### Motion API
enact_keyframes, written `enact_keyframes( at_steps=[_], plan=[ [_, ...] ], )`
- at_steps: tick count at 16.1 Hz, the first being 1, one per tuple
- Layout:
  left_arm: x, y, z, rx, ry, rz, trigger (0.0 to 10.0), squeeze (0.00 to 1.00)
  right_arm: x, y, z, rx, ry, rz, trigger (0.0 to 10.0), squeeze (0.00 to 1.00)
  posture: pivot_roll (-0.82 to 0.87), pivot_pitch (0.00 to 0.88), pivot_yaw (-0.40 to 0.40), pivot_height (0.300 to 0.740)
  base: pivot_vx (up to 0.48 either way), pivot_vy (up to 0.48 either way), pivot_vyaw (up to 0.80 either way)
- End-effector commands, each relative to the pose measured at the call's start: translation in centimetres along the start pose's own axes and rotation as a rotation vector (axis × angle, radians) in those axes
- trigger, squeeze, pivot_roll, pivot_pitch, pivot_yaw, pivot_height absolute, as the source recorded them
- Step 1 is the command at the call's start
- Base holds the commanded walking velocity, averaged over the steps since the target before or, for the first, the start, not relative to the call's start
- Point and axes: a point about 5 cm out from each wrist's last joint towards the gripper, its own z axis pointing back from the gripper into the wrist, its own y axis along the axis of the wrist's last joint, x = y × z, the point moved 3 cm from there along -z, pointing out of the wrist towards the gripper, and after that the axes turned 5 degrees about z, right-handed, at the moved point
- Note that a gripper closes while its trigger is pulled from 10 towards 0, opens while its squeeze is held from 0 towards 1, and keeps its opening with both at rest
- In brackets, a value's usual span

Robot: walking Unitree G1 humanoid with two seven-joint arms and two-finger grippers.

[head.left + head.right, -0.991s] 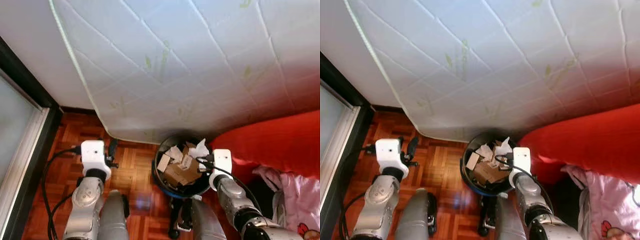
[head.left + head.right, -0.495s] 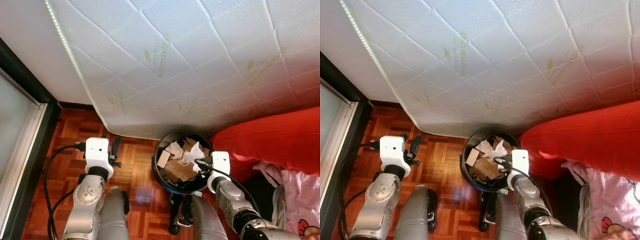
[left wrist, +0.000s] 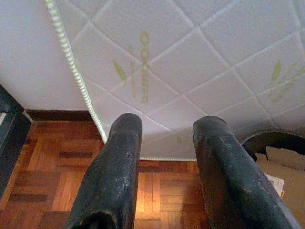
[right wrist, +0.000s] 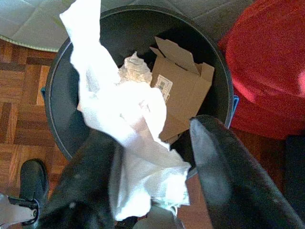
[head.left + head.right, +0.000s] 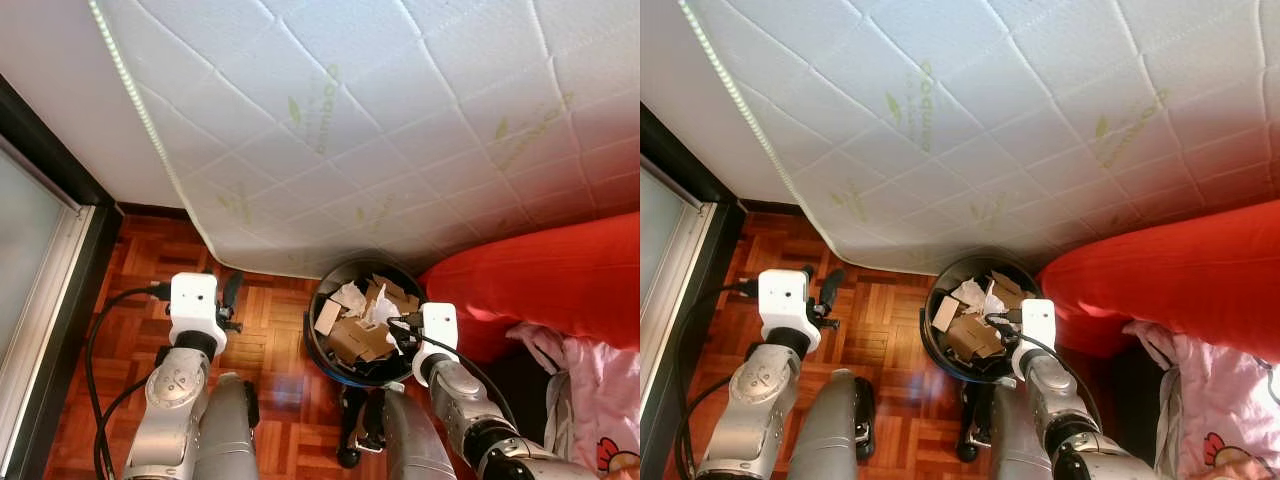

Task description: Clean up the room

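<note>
A black round trash bin (image 5: 318, 350) stands on the parquet floor at my feet, holding cardboard pieces (image 5: 355, 340) and crumpled paper. My right gripper (image 5: 398, 328) hovers over the bin's right rim. In the right wrist view its fingers (image 4: 217, 162) stand apart above the bin (image 4: 224, 95), and a white tissue (image 4: 124, 119) drapes against one finger over a folded cardboard box (image 4: 183, 90). My left gripper (image 5: 228, 298) is held over the floor left of the bin, open and empty (image 3: 169, 121), pointing at the mattress edge.
A white quilted mattress (image 5: 400, 120) leans over the bin from behind. A red cushion (image 5: 540, 280) presses in at the right, with pink printed cloth (image 5: 600, 390) below it. A dark door frame (image 5: 50, 170) and glass run along the left. Black cables (image 5: 100, 350) trail by my left arm.
The camera has shifted, bringing slightly less of the mattress into view. My right gripper and the tissue have come slightly left and lower over the bin. The left arm holds its place.
</note>
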Motion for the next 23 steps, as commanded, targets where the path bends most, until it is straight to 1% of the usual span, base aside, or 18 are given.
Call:
enact_keyframes(
  at_steps=[1,2,4,6,8,11,15,16,17,18,20,21,22,23],
  plan=[
    [0.2,-1.0,0.6,-0.043,-0.002,0.012,10.0,0.0,0.3,-1.6,0.4,-0.042,-0.012,-0.02,10.0,1.0,0.16,0.454,-0.107,0.651,0.0,0.0,0.0],
    [0.2,-1.0,0.6,-0.047,-0.003,0.013,10.0,0.0,0.3,-1.6,0.4,-0.041,-0.009,-0.007,10.0,1.0,0.16,0.456,-0.107,0.651,0.0,0.0,0.0],
    [0.3,-0.9,0.6,-0.047,-0.003,0.013,10.0,0.0,0.2,-1.6,0.4,-0.043,-0.005,-0.011,10.0,1.0,0.16,0.457,-0.105,0.651,0.0,0.0,0.0],
    [0.3,-0.9,0.6,-0.047,-0.003,0.014,10.0,0.0,-0.1,-1.6,0.3,-0.043,0.014,-0.032,10.0,1.0,0.16,0.457,-0.105,0.651,0.0,0.0,0.0],
    [0.3,-0.9,0.6,-0.051,-0.004,0.018,10.0,0.0,-0.8,-1.3,0.2,-0.036,0.055,-0.063,10.0,1.0,0.16,0.461,-0.103,0.651,0.0,0.0,0.0],
    [0.4,-0.8,0.6,-0.051,-0.005,0.023,10.0,0.0,-0.7,-1.6,0.3,-0.052,0.046,0.006,10.0,1.0,0.16,0.47,-0.098,0.651,0.0,0.0,0.0],
    [0.3,-0.7,0.5,-0.052,-0.005,0.025,10.0,0.0,-1.1,-2.1,0.4,-0.075,0.084,0.051,10.0,1.0,0.16,0.471,-0.096,0.651,0.0,0.0,0.0],
    [0.3,-0.7,0.5,-0.052,-0.006,0.026,10.0,0.0,-1.3,-2.3,0.4,-0.083,0.095,0.092,10.0,1.0,0.16,0.47,-0.096,0.651,0.0,0.0,0.0],
    [0.4,-0.7,0.4,-0.053,-0.005,0.027,10.0,0.0,-1.5,-2.5,0.5,-0.091,0.107,0.156,10.0,1.0,0.16,0.469,-0.095,0.651,0.0,0.0,0.0],
    [0.4,-0.8,0.4,-0.054,-0.005,0.028,10.0,0.0,-1.6,-2.5,0.5,-0.091,0.113,0.19,10.0,0.0,0.16,0.467,-0.095,0.651,0.0,0.0,0.0],
    [0.3,-1.1,0.3,-0.064,-0.005,0.029,10.0,0.0,-1.3,-2.3,0.5,-0.075,0.092,0.165,10.0,0.0,0.16,0.458,-0.093,0.651,0.0,0.0,0.0],
    [0.1,-1.9,0.5,-0.091,-0.002,0.026,10.0,0.0,-0.9,-2.1,0.5,-0.054,0.078,0.141,10.0,0.0,0.15,0.443,-0.091,0.651,0.0,0.0,0.0],
    [-0.3,-3.7,1.1,-0.146,0.009,0.02,10.0,0.0,-0.5,-1.6,0.5,-0.01,0.062,0.083,10.0,0.0,0.15,0.427,-0.09,0.651,0.0,0.0,0.0],
    [-0.9,-5.2,1.7,-0.196,0.024,0.012,10.0,0.0,0.0,-1.4,0.6,0.02,0.049,0.048,10.0,0.0,0.15,0.405,-0.088,0.651,0.0,0.0,0.0]
  ],
)
